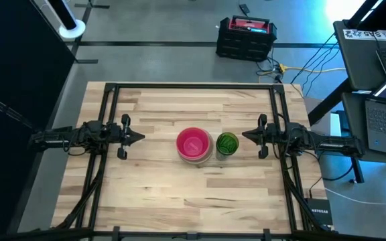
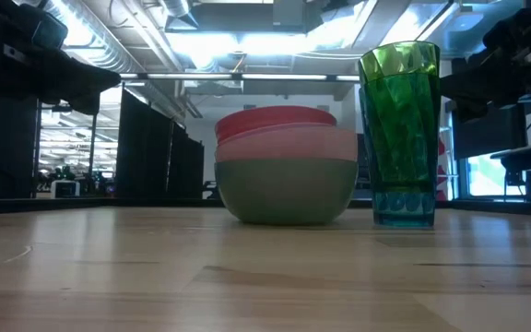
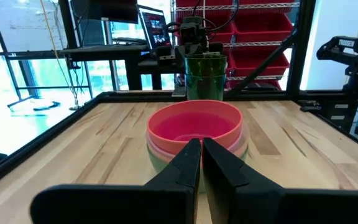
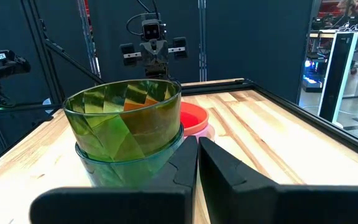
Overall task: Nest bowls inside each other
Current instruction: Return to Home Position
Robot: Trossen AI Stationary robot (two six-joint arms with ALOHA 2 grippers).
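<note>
A stack of nested bowls (image 1: pixel 194 144) stands on its base at the table's middle: a coral-pink bowl (image 2: pixel 275 119) on top, a lilac-pink one (image 2: pixel 289 145) under it, a pale greenish one (image 2: pixel 286 192) at the bottom. Just right of the stack stands a green patterned cup (image 1: pixel 227 143) set in a teal cup (image 2: pixel 404 207). My left gripper (image 1: pixel 141 136) is shut, level, left of the stack and apart from it. My right gripper (image 1: pixel 244 135) is shut, level, right of the cups and apart from them.
A black frame (image 1: pixel 109 90) runs round the wooden table top. Bare wood lies near and far of the stack. Beyond the far edge a red and black case (image 1: pixel 246 37) sits on the floor; laptops (image 1: pixel 380 120) stand off the right edge.
</note>
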